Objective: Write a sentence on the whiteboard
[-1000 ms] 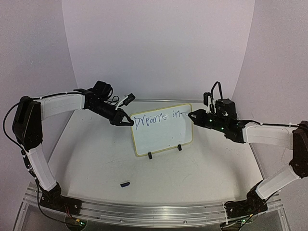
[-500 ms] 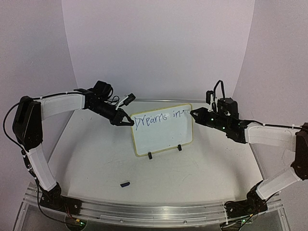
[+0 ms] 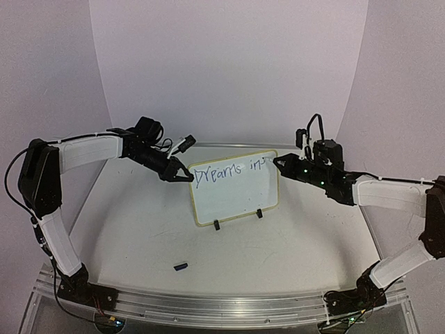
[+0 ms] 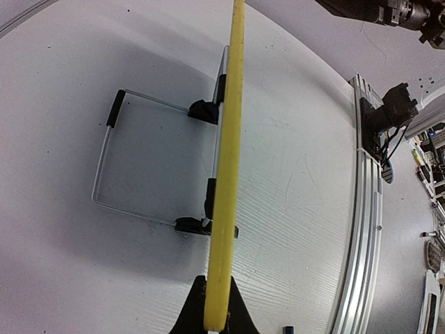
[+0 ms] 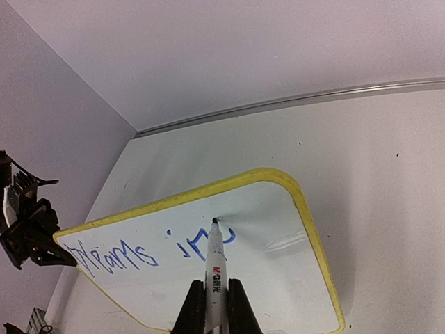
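The whiteboard (image 3: 236, 200), white with a yellow frame, stands upright on two black clip feet mid-table. My left gripper (image 3: 186, 178) is shut on its left edge. In the left wrist view the board shows edge-on as a yellow strip (image 4: 228, 160) between the left gripper's (image 4: 214, 307) jaws. The sentence (image 3: 229, 171) reads "Dreams in" and an unfinished letter in blue along the top. My right gripper (image 5: 215, 296) is shut on a white marker (image 5: 215, 261), whose tip touches the whiteboard (image 5: 271, 278) at the top left of the sentence's (image 5: 139, 254) last stroke. In the top view the right gripper (image 3: 278, 164) is at the board's upper right corner.
A small dark marker cap (image 3: 181, 266) lies on the table in front of the board, nearer the left arm. A wire stand (image 4: 104, 160) props the board from behind. The metal rail (image 3: 222, 306) with the arm bases runs along the near edge.
The right gripper has shifted slightly up and to the right with the marker, and the blue stroke after "in" has grown. The left gripper and the board have not moved.
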Motion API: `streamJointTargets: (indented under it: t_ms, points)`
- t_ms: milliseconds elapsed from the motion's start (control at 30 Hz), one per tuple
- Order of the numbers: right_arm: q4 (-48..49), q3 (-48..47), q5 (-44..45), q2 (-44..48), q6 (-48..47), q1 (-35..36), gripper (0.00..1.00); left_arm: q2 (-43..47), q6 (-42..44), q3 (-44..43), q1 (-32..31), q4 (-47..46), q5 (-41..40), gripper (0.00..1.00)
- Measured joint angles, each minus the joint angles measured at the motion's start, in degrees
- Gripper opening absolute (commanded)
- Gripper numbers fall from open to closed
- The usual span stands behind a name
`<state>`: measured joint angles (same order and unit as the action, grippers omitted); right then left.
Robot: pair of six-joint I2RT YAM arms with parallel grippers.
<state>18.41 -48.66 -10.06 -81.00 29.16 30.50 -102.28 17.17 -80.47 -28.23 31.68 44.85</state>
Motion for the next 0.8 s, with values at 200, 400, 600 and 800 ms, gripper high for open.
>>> streamJointTargets:
  t_ms: [200, 400, 600, 800]
  points:
    - [-0.01, -0.09, 0.05, -0.83, -0.17, 0.00, 0.00, 0.00, -0.03, -0.02, 0.00, 0.02, 0.01, 0.00]
    - [-0.01, -0.09, 0.06, -0.98, -0.02, 0.00, 0.00, 0.00, -0.04, -0.04, 0.00, 0.04, -0.01, 0.00]
    - [0.24, 1.31, 0.03, -0.98, 0.72, 0.00, 0.00, 0.00, -0.04, -0.04, 0.00, 0.04, -0.01, 0.00]
    - [-0.06, 2.78, -0.05, -0.98, 1.34, 0.00, 0.00, 0.00, -0.04, -0.04, 0.00, 0.04, 0.01, 0.00]
